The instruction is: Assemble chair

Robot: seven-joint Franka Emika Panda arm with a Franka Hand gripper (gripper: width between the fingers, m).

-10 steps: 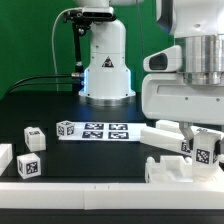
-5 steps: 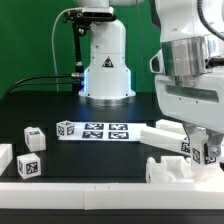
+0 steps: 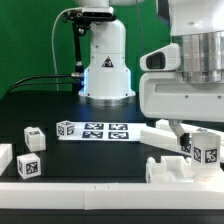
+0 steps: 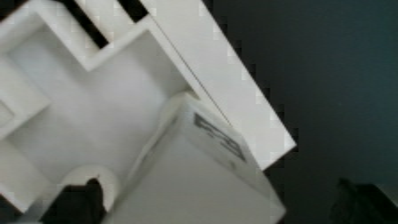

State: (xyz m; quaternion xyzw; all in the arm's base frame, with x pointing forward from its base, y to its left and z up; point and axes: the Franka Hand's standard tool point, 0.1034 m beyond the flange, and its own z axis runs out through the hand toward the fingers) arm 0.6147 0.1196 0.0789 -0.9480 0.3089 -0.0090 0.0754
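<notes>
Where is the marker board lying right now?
In the exterior view, the marker board lies flat near the middle of the table, in front of the robot's base, with a small tagged cube beside its end on the exterior view's left.

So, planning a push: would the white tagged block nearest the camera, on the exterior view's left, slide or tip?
Probably slide: the block looks squat, flat on the table. It seems stiff, chunky plastic. Flat faces make rolling unlikely.
</notes>
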